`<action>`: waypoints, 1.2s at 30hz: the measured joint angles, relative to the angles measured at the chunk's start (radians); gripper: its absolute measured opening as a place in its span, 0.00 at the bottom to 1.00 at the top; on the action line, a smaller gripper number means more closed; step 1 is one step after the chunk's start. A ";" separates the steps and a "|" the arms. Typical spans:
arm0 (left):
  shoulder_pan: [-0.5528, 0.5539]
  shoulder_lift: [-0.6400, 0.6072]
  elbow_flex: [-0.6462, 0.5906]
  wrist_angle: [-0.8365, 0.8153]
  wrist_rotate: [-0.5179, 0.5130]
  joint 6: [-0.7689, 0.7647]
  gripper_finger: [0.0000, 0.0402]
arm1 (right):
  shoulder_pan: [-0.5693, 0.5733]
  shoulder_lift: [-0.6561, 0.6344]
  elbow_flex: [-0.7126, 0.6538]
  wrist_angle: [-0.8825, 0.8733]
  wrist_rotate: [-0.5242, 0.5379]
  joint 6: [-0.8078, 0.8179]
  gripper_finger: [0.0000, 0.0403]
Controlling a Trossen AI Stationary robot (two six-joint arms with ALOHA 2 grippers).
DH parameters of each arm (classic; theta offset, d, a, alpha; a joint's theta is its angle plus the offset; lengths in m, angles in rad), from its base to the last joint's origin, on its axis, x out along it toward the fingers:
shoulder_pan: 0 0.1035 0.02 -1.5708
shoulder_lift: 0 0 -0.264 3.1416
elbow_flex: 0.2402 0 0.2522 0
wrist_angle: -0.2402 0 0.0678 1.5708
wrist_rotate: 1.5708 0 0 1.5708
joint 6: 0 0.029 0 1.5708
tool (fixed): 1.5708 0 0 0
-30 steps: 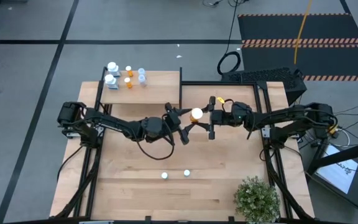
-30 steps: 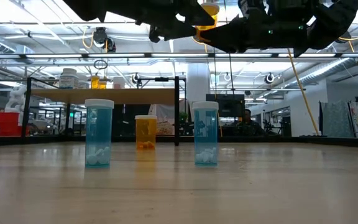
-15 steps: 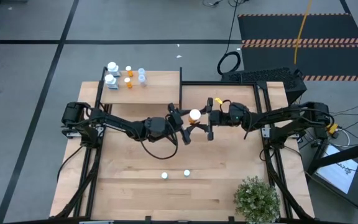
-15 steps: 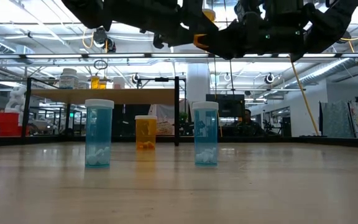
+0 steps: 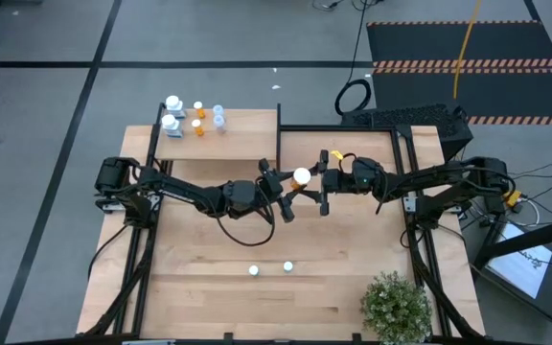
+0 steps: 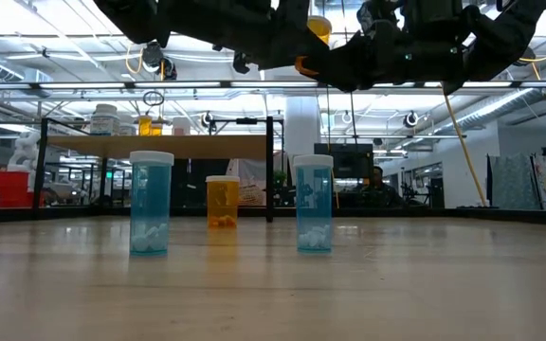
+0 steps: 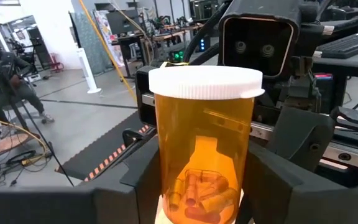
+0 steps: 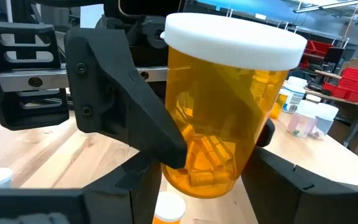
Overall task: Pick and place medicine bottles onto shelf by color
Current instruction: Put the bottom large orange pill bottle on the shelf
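Observation:
An orange bottle (image 5: 301, 176) with a white cap hangs upright in the air over the table's middle. My left gripper (image 5: 290, 188) reaches it from the left and my right gripper (image 5: 316, 182) from the right, both shut on it. The shelf (image 5: 242, 144) at the far left carries white, orange and bluish bottles (image 5: 197, 116) standing on their bases. Two blue bottles (image 6: 151, 204) (image 6: 314, 204) stand on the tabletop near the front. A second orange bottle (image 6: 222, 201) stands farther back between them. My left gripper pinches the orange bottle's lower body (image 7: 166, 186) between its two fingers (image 7: 138, 186), coming in level from the table's left. The bottle stands upright, cap up, clear of the table. My right gripper pinches the same bottle's lower body (image 8: 241, 168) between its fingers (image 8: 291, 180), level from the table's right, opposite my left gripper.
A green potted plant (image 5: 396, 307) stands at the near right corner. The shelf's black upright panel (image 5: 278, 134) rises just left of and behind the two grippers. Bare tabletop lies in front of the arms around the two blue bottles (image 5: 253, 271) (image 5: 288, 267).
My left gripper's fingers have drawn in onto the orange bottle's sides. The bottle has stayed upright in the air in my right gripper.

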 joint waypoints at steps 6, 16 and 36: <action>0.000 0.000 0.000 -0.003 0.000 0.001 0.48 | 0.000 0.000 0.000 -0.006 0.000 0.000 0.49; 0.000 -0.003 0.000 -0.008 0.000 0.024 0.50 | 0.000 0.000 0.001 -0.021 0.001 -0.001 0.49; 0.001 -0.043 -0.001 -0.026 -0.035 0.079 0.48 | 0.001 -0.023 0.001 -0.121 0.036 0.022 0.66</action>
